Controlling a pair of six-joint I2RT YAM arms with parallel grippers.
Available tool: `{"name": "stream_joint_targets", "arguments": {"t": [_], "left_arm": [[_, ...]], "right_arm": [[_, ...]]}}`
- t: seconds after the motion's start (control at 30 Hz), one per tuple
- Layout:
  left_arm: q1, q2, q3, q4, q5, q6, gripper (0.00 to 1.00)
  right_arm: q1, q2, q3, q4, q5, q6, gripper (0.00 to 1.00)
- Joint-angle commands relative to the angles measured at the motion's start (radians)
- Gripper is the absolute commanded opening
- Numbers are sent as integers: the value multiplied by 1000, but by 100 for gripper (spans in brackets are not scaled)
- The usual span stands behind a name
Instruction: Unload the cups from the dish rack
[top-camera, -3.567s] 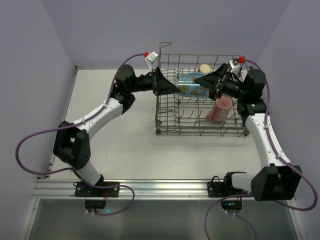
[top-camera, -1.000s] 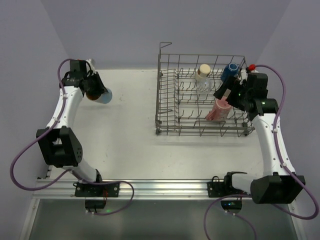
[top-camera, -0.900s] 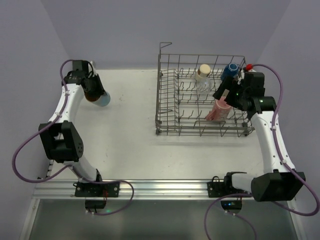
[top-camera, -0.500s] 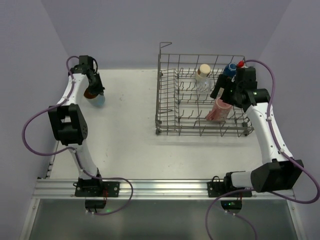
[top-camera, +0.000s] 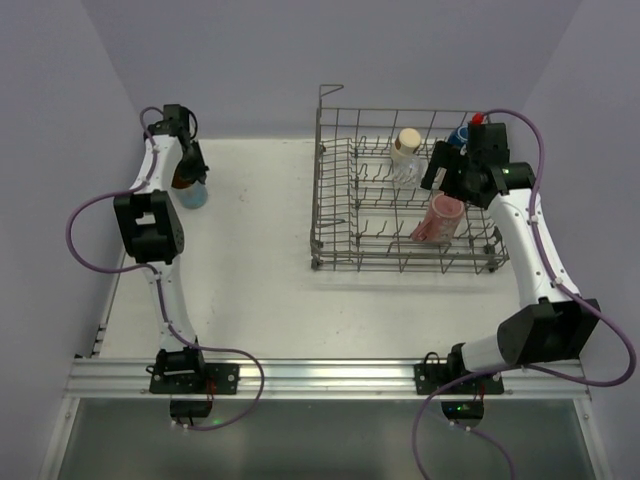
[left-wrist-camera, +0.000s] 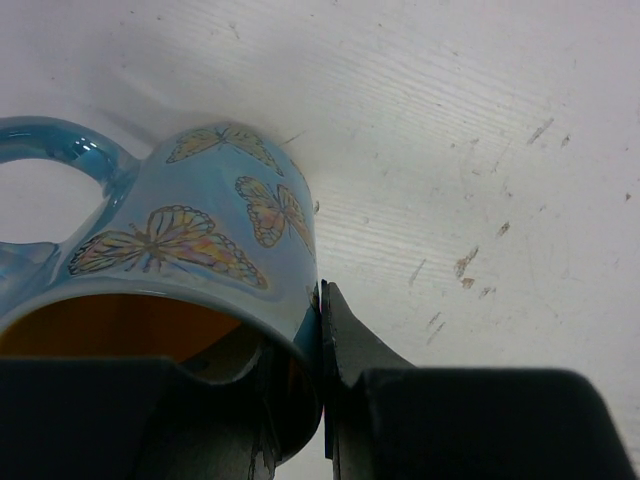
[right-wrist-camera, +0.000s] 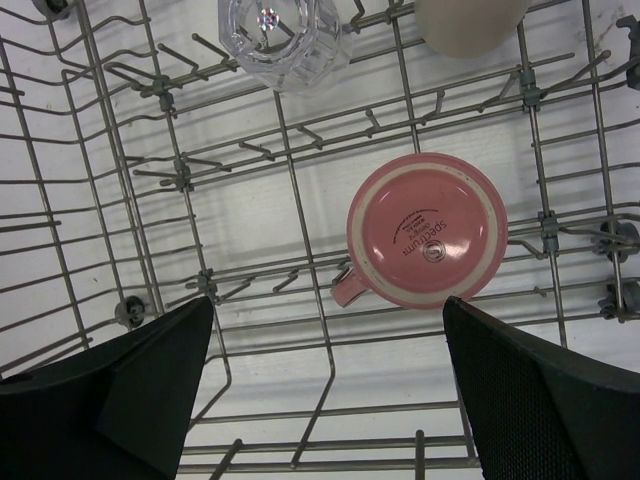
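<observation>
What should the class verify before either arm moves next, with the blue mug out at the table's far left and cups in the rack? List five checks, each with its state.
1. Left gripper shut on blue mug wall: ok.
2. Base of blue mug down on table before release: cannot tell.
3. Right gripper open: ok.
4. Pink cup centred between right gripper's fingers: not ok, offset toward one finger.
5. Clear glass and beige cup away from pink cup: ok.

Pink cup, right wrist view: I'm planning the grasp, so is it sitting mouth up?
No, the pink cup shows its stamped base to the camera, so it sits mouth down in the dish rack.
</observation>
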Motion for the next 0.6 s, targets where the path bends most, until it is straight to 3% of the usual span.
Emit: {"name": "stream_joint_targets", "arguments": {"t": [0.0,0.17,0.33,0.37,0.57], "left_arm": [[30,-10,84,-20,-38,29,0],[34,-1,89,-24,-27,26,0],[34,-37,55,2,2,17,28],[34,-44,54,5,10,15,37],[34,-67,61,15,54,6,59]], "right_arm": [[8,10,61,-8,31,-23,99],[11,16,57,10,28,-18,99],[17,54,69,21,25,-29,99],[19,60,81,22,22,-32,99],[28,167,199,12,-7,-78,99]]}}
